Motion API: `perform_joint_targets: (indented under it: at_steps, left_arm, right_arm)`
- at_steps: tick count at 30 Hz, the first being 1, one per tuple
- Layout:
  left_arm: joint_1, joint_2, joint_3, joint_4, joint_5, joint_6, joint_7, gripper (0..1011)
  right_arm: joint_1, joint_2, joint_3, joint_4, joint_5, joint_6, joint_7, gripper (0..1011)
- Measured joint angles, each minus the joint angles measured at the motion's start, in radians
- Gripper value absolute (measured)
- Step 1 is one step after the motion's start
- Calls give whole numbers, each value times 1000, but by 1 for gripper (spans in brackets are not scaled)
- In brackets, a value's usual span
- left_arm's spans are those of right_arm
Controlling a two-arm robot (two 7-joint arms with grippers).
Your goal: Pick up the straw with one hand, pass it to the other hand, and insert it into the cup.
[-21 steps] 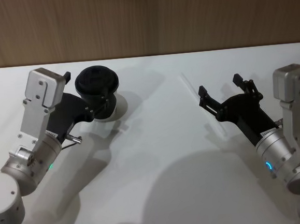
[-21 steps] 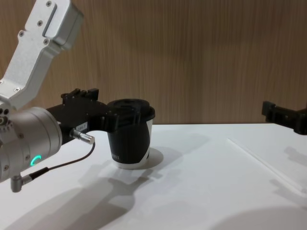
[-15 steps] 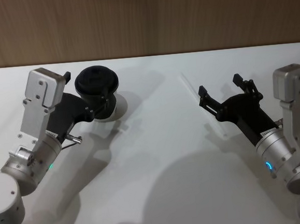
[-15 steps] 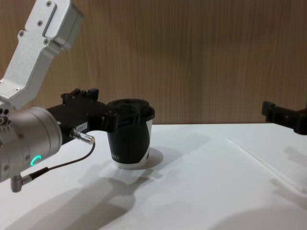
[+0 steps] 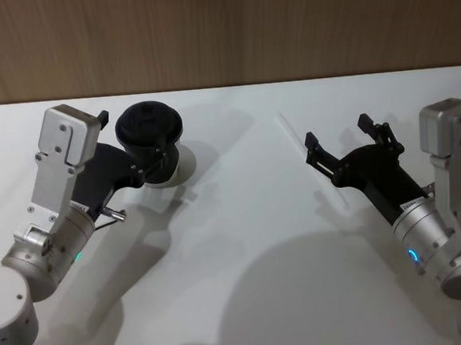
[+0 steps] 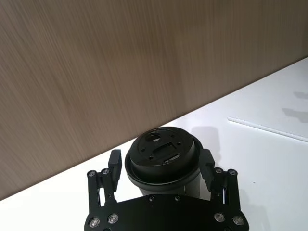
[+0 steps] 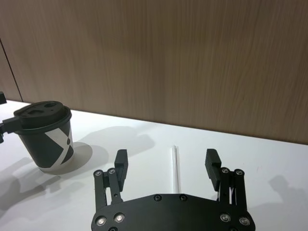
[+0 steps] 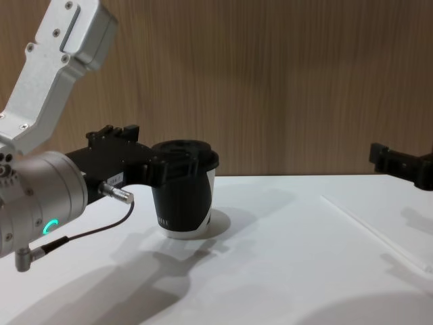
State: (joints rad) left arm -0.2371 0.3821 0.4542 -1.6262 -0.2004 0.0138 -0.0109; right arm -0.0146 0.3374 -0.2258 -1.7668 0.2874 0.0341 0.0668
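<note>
The black lidded cup [image 5: 149, 127] stands upright at the table's left. My left gripper [image 5: 134, 140] is open around the cup, one finger on each side just under the lid [image 6: 161, 151]. The thin white straw [image 5: 291, 132] lies flat on the table at the right. My right gripper [image 5: 337, 132] hovers open over its middle. In the right wrist view the straw [image 7: 175, 168] runs lengthwise between the spread fingers [image 7: 121, 159], apart from both. From the chest view the cup [image 8: 183, 203] sits left of centre and the straw [image 8: 358, 220] lies at the right.
The white table [image 5: 244, 243] runs back to a wooden wall [image 5: 219, 29]. A thin dark cable [image 8: 88, 233] hangs below my left wrist.
</note>
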Motion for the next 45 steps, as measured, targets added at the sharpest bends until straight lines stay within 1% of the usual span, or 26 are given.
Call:
perform_joint_targets:
  at_steps: [23, 30, 31, 33, 35, 40, 45]
  left_arm:
    - [0, 0, 0, 0, 0, 0, 0, 1003]
    - [0, 0, 0, 0, 0, 0, 0, 1003]
    - [0, 0, 0, 0, 0, 0, 0, 1003]
    - [0, 0, 0, 0, 0, 0, 0, 1003]
    - [0, 0, 0, 0, 0, 0, 0, 1003]
    - [0, 0, 0, 0, 0, 0, 0, 1003]
    - [0, 0, 0, 0, 0, 0, 0, 1003]
  right_arm:
    - [0, 2, 2, -1, -5, 0, 0, 1001]
    - [-6, 27, 12, -14, -46, 5, -9, 1001]
    - [-6, 27, 12, -14, -46, 5, -9, 1001]
    - [-11, 44, 17, -18, -63, 8, -9, 1001]
    - [-12, 48, 18, -19, -65, 8, -9, 1001]
    - [-23, 83, 26, -22, -89, 19, 9, 1001]
    - [-29, 103, 32, -25, -94, 38, 28, 1001]
